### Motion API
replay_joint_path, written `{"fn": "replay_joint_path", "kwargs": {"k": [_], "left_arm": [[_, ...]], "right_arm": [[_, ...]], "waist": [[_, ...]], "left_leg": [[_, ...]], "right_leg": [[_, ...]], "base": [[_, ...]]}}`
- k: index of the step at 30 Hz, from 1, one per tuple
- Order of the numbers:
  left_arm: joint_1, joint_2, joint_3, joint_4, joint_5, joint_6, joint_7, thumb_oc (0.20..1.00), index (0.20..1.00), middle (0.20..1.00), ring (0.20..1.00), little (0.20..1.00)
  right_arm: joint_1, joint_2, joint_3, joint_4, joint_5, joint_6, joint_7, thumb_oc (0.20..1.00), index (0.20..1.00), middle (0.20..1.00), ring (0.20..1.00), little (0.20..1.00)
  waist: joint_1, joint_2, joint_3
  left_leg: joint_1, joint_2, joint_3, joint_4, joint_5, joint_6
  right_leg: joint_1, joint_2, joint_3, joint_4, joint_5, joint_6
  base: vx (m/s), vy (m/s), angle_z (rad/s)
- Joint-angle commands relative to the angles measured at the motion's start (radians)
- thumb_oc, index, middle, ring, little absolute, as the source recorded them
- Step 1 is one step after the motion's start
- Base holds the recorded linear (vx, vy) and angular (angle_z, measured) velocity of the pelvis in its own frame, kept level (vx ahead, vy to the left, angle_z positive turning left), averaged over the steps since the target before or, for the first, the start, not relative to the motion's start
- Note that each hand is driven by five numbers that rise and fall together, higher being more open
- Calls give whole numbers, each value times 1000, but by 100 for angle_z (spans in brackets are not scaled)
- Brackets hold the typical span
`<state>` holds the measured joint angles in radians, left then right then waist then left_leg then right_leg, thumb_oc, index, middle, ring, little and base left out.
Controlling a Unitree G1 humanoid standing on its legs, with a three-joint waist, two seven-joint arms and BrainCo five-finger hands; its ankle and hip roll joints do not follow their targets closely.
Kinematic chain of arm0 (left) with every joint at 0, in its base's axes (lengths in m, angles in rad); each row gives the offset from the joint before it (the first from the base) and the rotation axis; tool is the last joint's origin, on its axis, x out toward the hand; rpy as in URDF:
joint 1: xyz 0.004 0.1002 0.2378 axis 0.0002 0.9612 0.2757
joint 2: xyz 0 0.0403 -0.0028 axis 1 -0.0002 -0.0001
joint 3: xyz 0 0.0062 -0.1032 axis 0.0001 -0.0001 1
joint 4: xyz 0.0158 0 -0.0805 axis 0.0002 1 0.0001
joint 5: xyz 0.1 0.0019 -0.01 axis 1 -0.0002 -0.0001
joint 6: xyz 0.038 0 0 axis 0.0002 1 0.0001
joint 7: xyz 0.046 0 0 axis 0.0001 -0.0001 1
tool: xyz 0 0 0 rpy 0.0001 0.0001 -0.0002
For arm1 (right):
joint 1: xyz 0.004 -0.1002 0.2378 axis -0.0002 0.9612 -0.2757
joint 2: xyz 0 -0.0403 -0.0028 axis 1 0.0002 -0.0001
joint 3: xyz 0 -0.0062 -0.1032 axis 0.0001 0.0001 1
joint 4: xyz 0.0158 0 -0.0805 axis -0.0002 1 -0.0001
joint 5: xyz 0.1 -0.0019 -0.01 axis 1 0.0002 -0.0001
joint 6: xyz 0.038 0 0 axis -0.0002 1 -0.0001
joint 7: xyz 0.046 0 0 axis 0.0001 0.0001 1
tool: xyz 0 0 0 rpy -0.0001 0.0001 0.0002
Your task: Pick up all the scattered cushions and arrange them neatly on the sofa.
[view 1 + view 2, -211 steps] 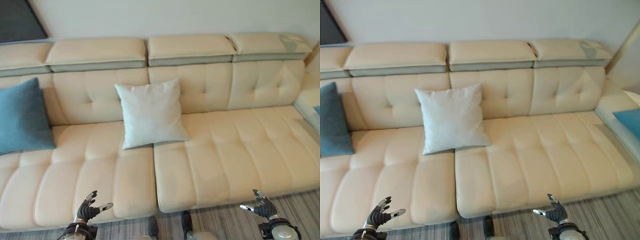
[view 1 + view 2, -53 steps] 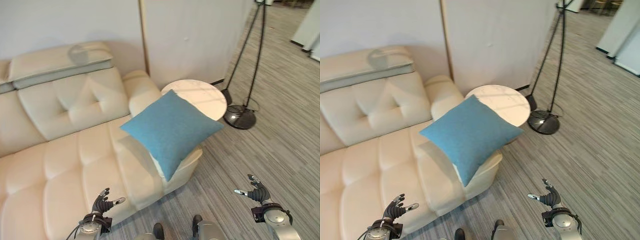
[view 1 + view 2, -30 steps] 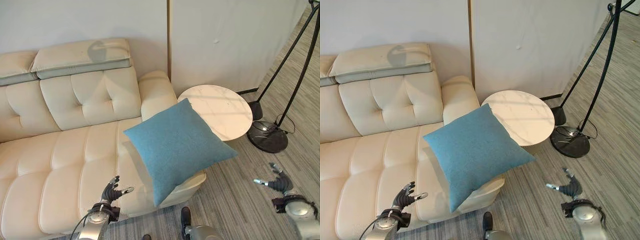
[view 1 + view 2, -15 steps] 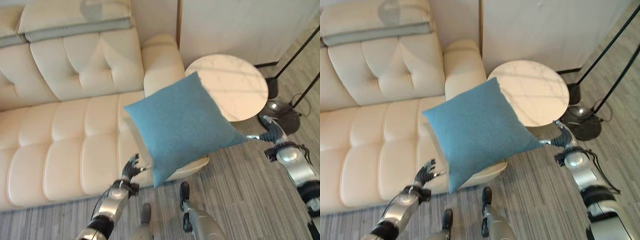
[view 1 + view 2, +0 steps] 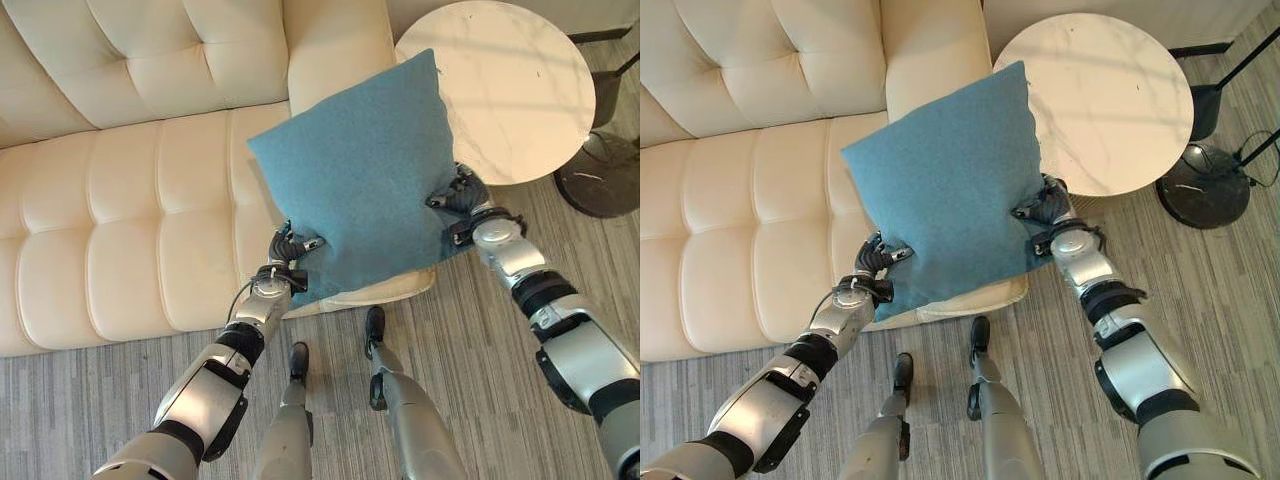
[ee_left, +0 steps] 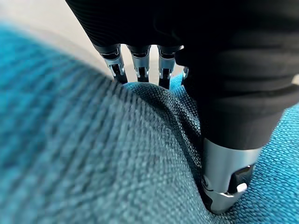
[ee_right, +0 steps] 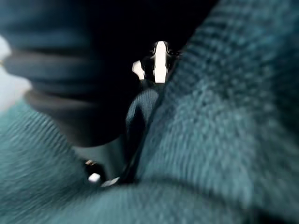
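Observation:
A square blue cushion (image 5: 360,170) leans tilted over the right end of the cream sofa (image 5: 120,200), against its armrest. My left hand (image 5: 285,250) is at the cushion's lower left edge. In the left wrist view its fingers (image 6: 140,63) sit behind a fold of blue cloth (image 6: 84,154) and the thumb (image 6: 224,186) presses on the front, starting to pinch it. My right hand (image 5: 460,195) is at the cushion's right edge, fingers starting to close on the cloth. In the right wrist view the thumb (image 7: 107,158) is sunk into a fold of the cushion (image 7: 219,130).
A round white marble side table (image 5: 510,80) stands just right of the armrest, close behind my right hand. A floor lamp's dark round base (image 5: 1205,185) sits on the striped grey floor further right. The sofa seat stretches bare to the left.
The camera has tipped down and closer. Both hands moved in from the floor side to the cushion's left and right edges and are now closing on the cloth.

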<state>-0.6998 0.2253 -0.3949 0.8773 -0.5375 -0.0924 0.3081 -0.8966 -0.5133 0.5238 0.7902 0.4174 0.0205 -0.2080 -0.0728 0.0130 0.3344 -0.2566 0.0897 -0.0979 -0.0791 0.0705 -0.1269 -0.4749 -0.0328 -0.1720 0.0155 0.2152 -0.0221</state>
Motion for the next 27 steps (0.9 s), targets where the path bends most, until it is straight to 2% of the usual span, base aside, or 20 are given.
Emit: {"fn": "replay_joint_path", "kwargs": {"k": [1, 9, 12, 13, 14, 16, 17, 20, 21, 24, 27], "left_arm": [[-96, -58, -33, -76, -31, -80, -17, 200, 200, 200, 200, 200], [32, -35, -25, -337, 1, -119, -37, 200, 200, 200, 200, 200], [167, -25, -3, -535, 24, -128, -70, 200, 200, 200, 200, 200], [169, -25, -3, -537, 25, -127, -69, 200, 200, 200, 200, 200], [244, -10, 20, -621, 39, -131, -88, 200, 200, 200, 200, 200], [294, 4, 38, -677, 44, -130, -102, 200, 200, 200, 200, 200], [396, 32, 77, -773, 57, -130, -132, 200, 200, 200, 200, 200], [501, 71, 121, -861, 94, -125, -163, 200, 200, 200, 200, 200], [586, 99, 165, -933, 117, -127, -185, 200, 200, 200, 200, 200], [663, 111, 204, -985, 130, -130, -197, 200, 200, 200, 200, 200], [737, 124, 244, -1043, 150, -133, -203, 200, 200, 200, 200, 200]], "right_arm": [[65, 172, 47, -118, 84, -105, 74, 200, 200, 200, 200, 200], [317, 195, -52, -372, 55, -179, 101, 200, 200, 200, 200, 200], [451, 180, -125, -554, 4, -207, 126, 200, 200, 200, 200, 200], [454, 180, -125, -556, 4, -206, 126, 200, 200, 200, 200, 200], [523, 168, -163, -638, -18, -220, 146, 200, 200, 200, 200, 200], [566, 155, -184, -693, -37, -224, 156, 200, 200, 200, 200, 200], [641, 124, -225, -786, -85, -232, 177, 200, 200, 200, 200, 200], [710, 95, -261, -870, -152, -235, 193, 200, 200, 200, 200, 200], [770, 86, -300, -938, -183, -241, 206, 200, 200, 200, 200, 200], [832, 92, -333, -993, -193, -250, 223, 200, 200, 200, 200, 200], [882, 118, -355, -1037, -178, -256, 242, 200, 200, 200, 200, 200]], "waist": [[2, -9, -15], [-18, -4, -51], [-24, -3, -91], [-23, -3, -91], [-26, -4, -116], [-27, -5, -131], [-30, -9, -158], [-29, -12, -186], [-28, -17, -204], [-30, -23, -215], [-32, -35, -214]], "left_leg": [[75, 19, 83, -8, -8, -48], [136, 11, 93, -8, -45, -28], [186, 6, 103, -8, -72, -14], [187, 7, 103, -8, -72, -14], [214, 3, 108, -8, -86, -7], [232, 0, 113, -8, -93, -3], [256, -7, 119, -7, -107, 7], [282, -13, 132, -3, -122, 19], [302, -22, 141, 7, -140, 31], [319, -33, 149, 25, -160, 49], [335, -62, 163, 46, -183, 77]], "right_leg": [[-21, -73, 87, 114, -137, 140], [47, -85, 95, 90, -133, 151], [109, -92, 95, 66, -130, 157], [111, -91, 95, 65, -130, 158], [146, -96, 98, 50, -127, 164], [169, -96, 98, 40, -126, 168], [200, -97, 103, 24, -122, 176], [226, -95, 116, 13, -118, 184], [242, -95, 129, 9, -112, 192], [252, -100, 149, 11, -104, 204], [248, -106, 184, 13, -70, 231]], "base": [[30, 36, 0], [21, 70, 2], [67, 99, 1], [60, 85, -7], [41, 60, -8], [66, 114, -8], [91, 155, -10], [43, 125, -10], [-10, 101, -10], [-29, 156, -20], [-125, 204, -30]]}}
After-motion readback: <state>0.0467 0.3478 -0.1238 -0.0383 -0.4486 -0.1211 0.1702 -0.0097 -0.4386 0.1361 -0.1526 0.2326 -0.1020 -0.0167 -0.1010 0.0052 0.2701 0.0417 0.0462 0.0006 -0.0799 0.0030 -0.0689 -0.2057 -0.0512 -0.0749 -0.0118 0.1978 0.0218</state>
